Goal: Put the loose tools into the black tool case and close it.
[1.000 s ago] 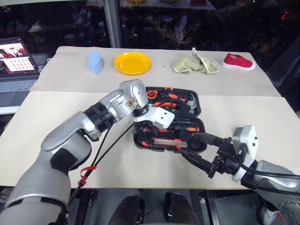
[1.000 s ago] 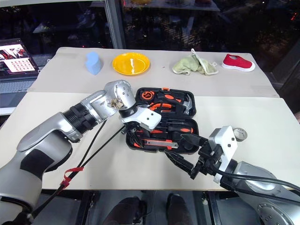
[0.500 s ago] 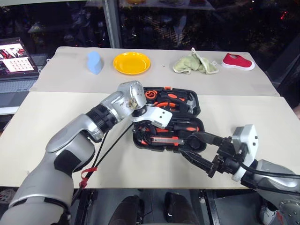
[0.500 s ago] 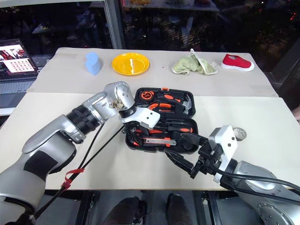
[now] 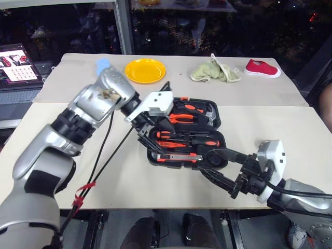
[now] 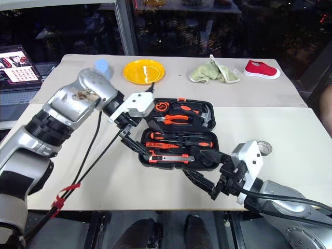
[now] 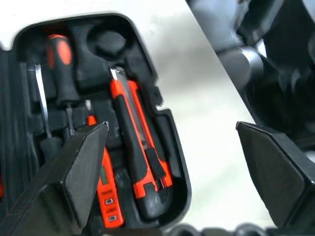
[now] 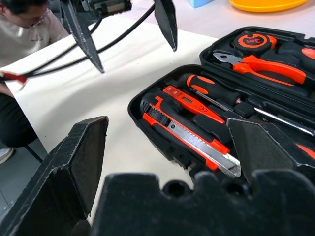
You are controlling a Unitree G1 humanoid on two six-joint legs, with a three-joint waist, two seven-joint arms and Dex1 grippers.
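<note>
The black tool case (image 5: 217, 123) lies open in the middle of the near table. Its front half holds two screwdrivers (image 5: 188, 135), an orange tester pen (image 7: 103, 191) and the utility knife (image 5: 178, 158). One round recess (image 7: 108, 44) is empty. My left gripper (image 5: 144, 136) hangs open and empty above the case's left edge. Just off the case's front right corner is my right gripper (image 5: 205, 162), open and empty, pointing at the case. A small round roll (image 6: 263, 147) lies on the table behind my right wrist.
Pliers (image 5: 181, 118), a hammer (image 5: 208, 111) and a tape measure (image 5: 168, 104) sit in the case's rear half. On the far table are a yellow plate (image 5: 145, 70), a blue object (image 5: 103, 64), a green cloth (image 5: 216, 71) and a red shoe (image 5: 262, 68). A laptop (image 5: 14, 65) stands at the far left. A person (image 8: 24, 29) sits nearby.
My left gripper has lifted out of the case, up and to the left, turned, and spread its fingers wider. The right arm has not moved.
</note>
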